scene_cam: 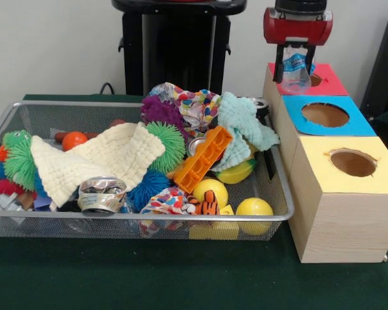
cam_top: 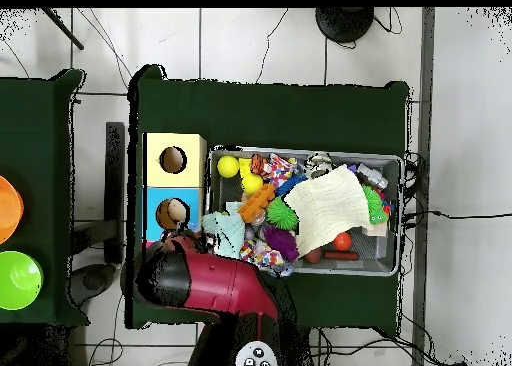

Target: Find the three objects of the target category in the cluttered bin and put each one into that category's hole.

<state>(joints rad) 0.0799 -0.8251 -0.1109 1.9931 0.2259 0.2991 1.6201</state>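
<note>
One clear water bottle [scene_cam: 296,70] hangs pinched in the gripper [scene_cam: 295,72] above the red-topped box [scene_cam: 328,82], just behind the blue-topped box's hole [scene_cam: 325,115]; its upper part blurs against the wall. Overhead, the arm [cam_top: 205,282] hides that end of the counter [cam_top: 300,112]. Cloths and toys bury most of the wire bin [scene_cam: 142,218].
</note>
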